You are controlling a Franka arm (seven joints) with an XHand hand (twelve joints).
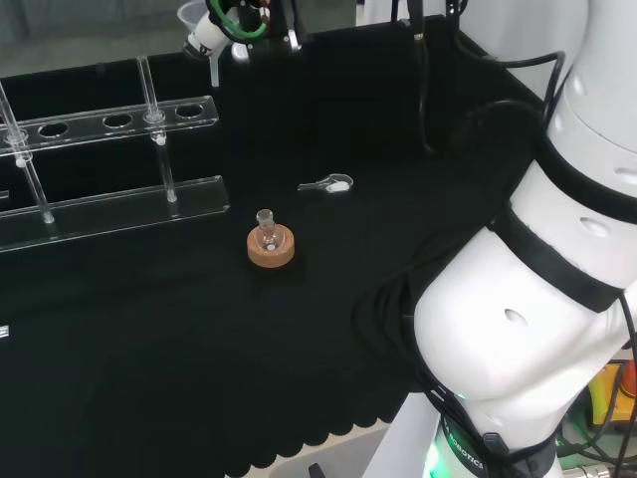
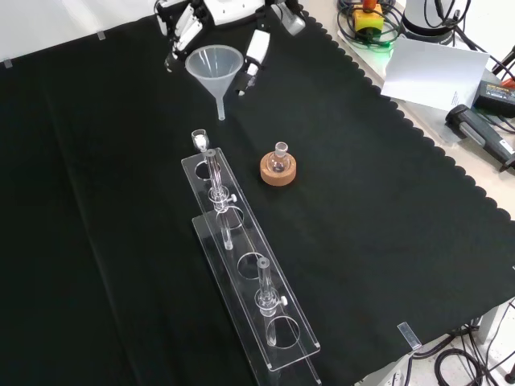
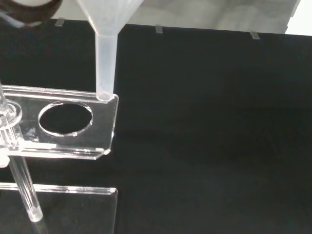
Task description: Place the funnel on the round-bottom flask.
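A translucent white funnel [image 2: 214, 66] hangs upright in the air above the cloth, held at its rim by my hand [image 2: 228, 11], whose fingers [image 2: 257, 50] curl around it. In the head view the funnel [image 1: 196, 20] and hand [image 1: 212, 36] are at the far top, left of centre. The small round-bottom flask [image 2: 279, 159] stands upright on a cork ring [image 2: 278, 172], nearer the camera and to the right of the funnel in the front view. In the head view the flask [image 1: 265, 230] is mid-cloth. The funnel's stem [image 3: 105, 61] points down close past the rack's end in the wrist view.
A long clear rack [image 2: 241, 265] with holes and a few glass tubes runs along the cloth beside the flask; its end plate [image 3: 78, 122] lies under the funnel stem. A small clear scoop [image 1: 329, 184] with white powder lies nearby. Paper and cables [image 2: 434, 68] sit beyond the cloth's scalloped edge.
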